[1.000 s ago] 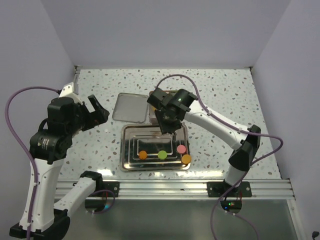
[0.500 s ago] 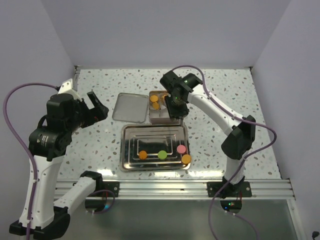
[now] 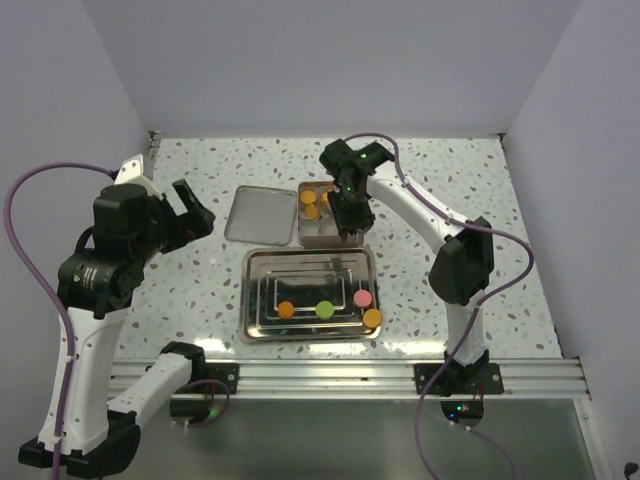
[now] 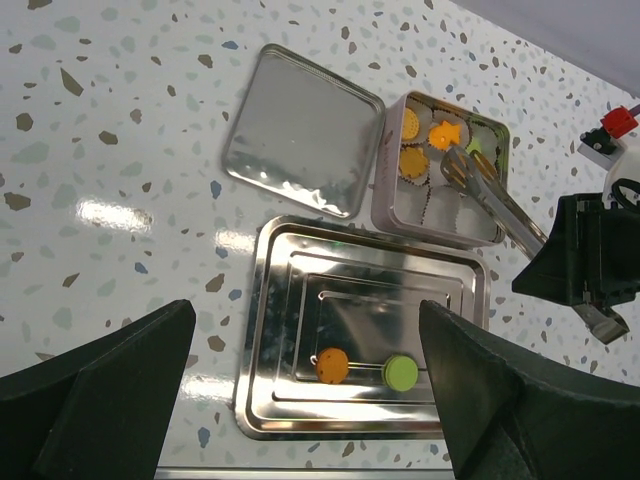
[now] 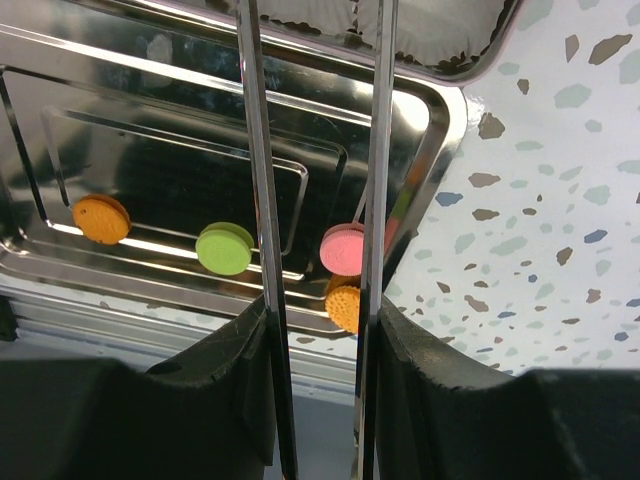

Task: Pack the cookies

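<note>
**Item 1 – cookies** (image 3: pixel 325 309). I count four loose along the near side of the steel tray (image 3: pixel 258 262): an orange disc (image 3: pixel 286 310), a green disc, a pink disc (image 3: pixel 363 297), and an orange piece (image 3: pixel 372 318) just beside the pink at the near-right corner. Others sit in the open tin (image 4: pixel 386 170) among paper cups (image 4: pixel 455 215): orange rounds (image 4: pixel 413 160) and an orange flower (image 4: pixel 444 133) at its left end, and a green piece (image 4: pixel 477 146) further right.

**Item 2 – right gripper** (image 4: pixel 460 162). Long steel blades reach over the tin, tips beside the green piece. The tray's four lie well away, toward the arm bases. The blades stand apart in the wrist view with their tips cut off, so I cannot tell whether they pinch anything.

**Item 3 – left gripper** (image 4: pixel 305 310). Spread wide and empty, raised over the table (image 3: pixel 450 170) left of the tray.

**Item 4 – lid** (image 4: pixel 300 145). Flat, just left of the tin.
</note>
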Controlling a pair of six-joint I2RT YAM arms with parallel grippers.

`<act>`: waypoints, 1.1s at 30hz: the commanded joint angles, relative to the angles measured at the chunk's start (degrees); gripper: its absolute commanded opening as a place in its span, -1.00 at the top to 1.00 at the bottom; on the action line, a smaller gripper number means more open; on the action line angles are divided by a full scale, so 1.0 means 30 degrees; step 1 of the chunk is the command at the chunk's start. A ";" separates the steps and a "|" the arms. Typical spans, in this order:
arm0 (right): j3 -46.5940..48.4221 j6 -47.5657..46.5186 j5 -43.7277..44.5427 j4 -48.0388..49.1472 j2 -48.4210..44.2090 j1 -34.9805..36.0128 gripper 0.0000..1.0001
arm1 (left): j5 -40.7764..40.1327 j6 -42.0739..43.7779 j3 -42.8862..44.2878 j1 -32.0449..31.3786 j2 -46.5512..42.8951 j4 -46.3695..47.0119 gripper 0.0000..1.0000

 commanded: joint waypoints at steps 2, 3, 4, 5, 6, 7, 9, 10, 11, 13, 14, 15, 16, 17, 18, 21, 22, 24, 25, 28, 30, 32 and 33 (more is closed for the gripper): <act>0.0454 -0.0659 -0.0264 -0.0089 0.0060 -0.0295 0.30 | -0.0511 0.0079 0.0658 -0.0088 0.0085 0.0297 -1.00; 0.0395 -0.0688 -0.0264 -0.0060 0.0090 -0.0296 0.29 | -0.0512 0.0078 0.0658 -0.0088 0.0114 0.0326 -1.00; 0.0337 -0.0718 -0.0264 -0.0001 0.0090 -0.0354 0.29 | -0.0512 0.0049 0.0687 -0.0088 0.0115 0.0356 -1.00; 0.0336 -0.0747 -0.0293 0.0057 0.0119 -0.0383 0.28 | -0.0512 0.0020 0.0658 -0.0088 0.0173 0.0356 -1.00; 0.0336 -0.0747 -0.0322 0.0116 0.0148 -0.0471 0.28 | -0.0512 -0.0009 0.0658 -0.0088 0.0202 0.0385 -1.00; 0.0394 -0.0776 -0.0351 0.0175 0.0177 -0.0501 0.28 | -0.0512 -0.0009 0.0629 -0.0088 0.0231 0.0414 -1.00; 0.0511 -0.0805 -0.0381 0.0175 0.0324 -0.0559 0.27 | -0.0453 -0.0068 0.0600 -0.0088 0.0261 0.0502 -1.00; 0.0657 -0.0835 -0.0439 0.0146 0.0411 -0.0589 0.26 | -0.0424 -0.0097 0.0542 -0.0088 0.0290 0.0532 -1.00; 0.0746 -0.0864 -0.0439 0.0117 0.0441 -0.0589 0.24 | -0.0424 -0.0126 0.0541 -0.0088 0.0290 0.0561 -1.00; 0.0834 -0.0922 -0.0439 0.0117 0.0558 -0.0618 0.21 | -0.0365 -0.0127 0.0512 -0.0088 0.0319 0.0619 -1.00; 0.0892 -0.0923 -0.0439 0.0117 0.0559 -0.0647 0.17 | -0.0365 -0.0185 0.0483 -0.0088 0.0320 0.0649 -1.00; 0.0922 -0.0952 -0.0381 0.0117 0.0617 -0.0647 0.16 | -0.0336 -0.0185 0.0453 -0.0088 0.0320 0.0678 -1.00; 0.0980 -0.0981 -0.0381 0.0117 0.0617 -0.0676 0.14 | -0.0336 -0.0214 0.0424 -0.0088 0.0349 0.0707 -1.00; 0.1010 -0.0981 -0.0410 0.0117 0.0646 -0.0735 0.14 | -0.0307 -0.0244 0.0424 -0.0088 0.0320 0.0737 -1.00; 0.1039 -0.1039 -0.0381 0.0117 0.0675 -0.0764 0.13 | -0.0306 -0.0273 0.0366 -0.0088 0.0320 0.0766 -1.00; 0.1273 -0.1069 -0.0381 0.0088 0.0763 -0.0881 0.10 | -0.0306 -0.0331 0.0278 -0.0088 0.0290 0.0795 -1.00; 0.1535 -0.1156 -0.0410 -0.0029 0.0880 -0.0911 0.08 | -0.0335 -0.0332 0.0277 -0.0088 0.0290 0.0795 -1.00; 0.1800 -0.1186 -0.0381 -0.0147 0.0998 -0.0969 0.07 | -0.0336 -0.0361 0.0277 -0.0088 0.0261 0.0795 -1.00; 0.2091 -0.1187 -0.0410 -0.0234 0.1143 -0.0999 0.06 | -0.0336 -0.0361 0.0277 -0.0088 0.0261 0.0766 -1.00; 0.2766 -0.1187 -0.0439 -0.0556 0.1290 -0.1058 0.06 | -0.0336 -0.0390 0.0277 -0.0088 0.0203 0.0766 -1.00; 0.3205 -0.1158 -0.0439 -0.0733 0.1320 -0.1057 0.06 | -0.0394 -0.0419 0.0277 -0.0088 0.0173 0.0708 -1.00; 0.3383 -0.1157 -0.0468 -0.0937 0.1145 -0.1058 0.06 | -0.0453 -0.0420 0.0277 -0.0088 0.0115 0.0620 -1.00; 0.3441 -0.1099 -0.0498 -0.0967 0.1057 -0.1058 0.06 | -0.0482 -0.0420 0.0277 -0.0088 0.0115 0.0591 -1.00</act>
